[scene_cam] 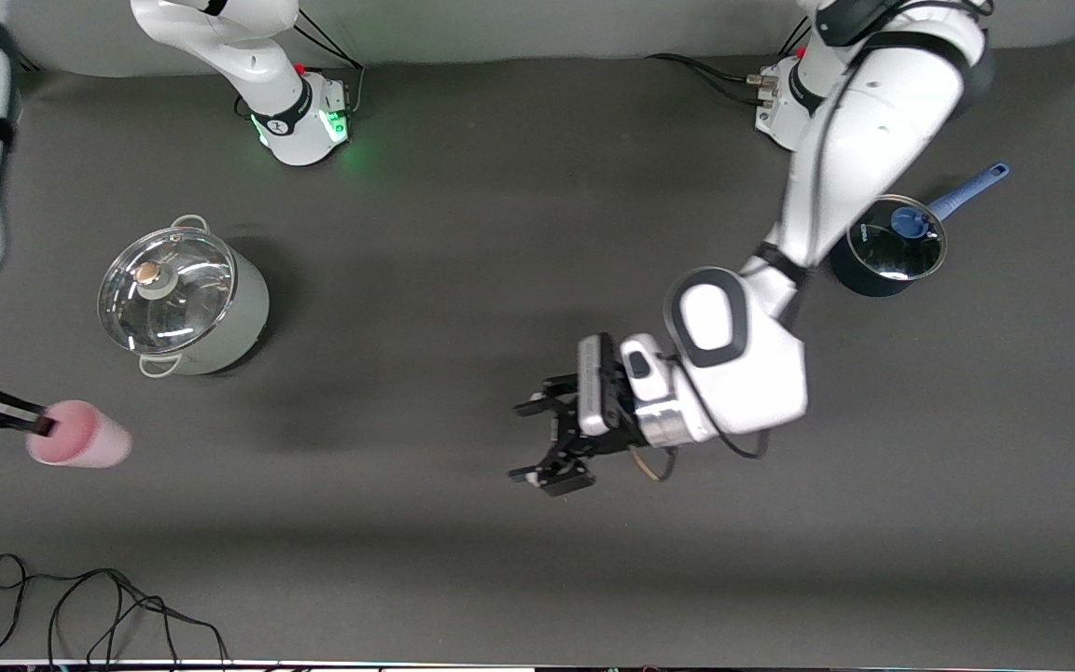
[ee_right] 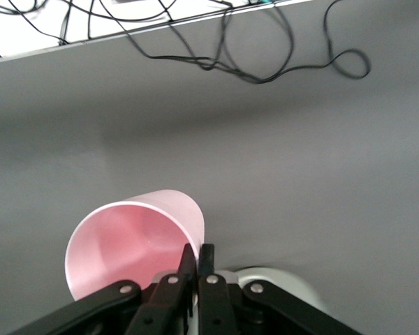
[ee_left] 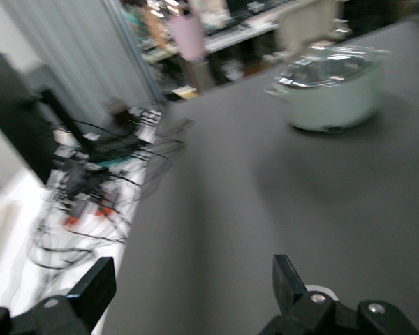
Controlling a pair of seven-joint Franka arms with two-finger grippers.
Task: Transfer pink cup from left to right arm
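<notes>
The pink cup is a small light-pink tumbler, held tilted on its side above the table at the right arm's end. My right gripper is shut on its rim, one finger inside and one outside, as the right wrist view shows at the gripper and the cup. My left gripper is open and empty, well above the middle of the table, pointing toward the cup. In the left wrist view its gripper holds nothing, and the cup shows blurred in the distance.
A pale green pot with a glass lid stands near the cup, farther from the front camera. A dark blue saucepan with a lid stands beside the left arm. Black cables lie near the table's front edge.
</notes>
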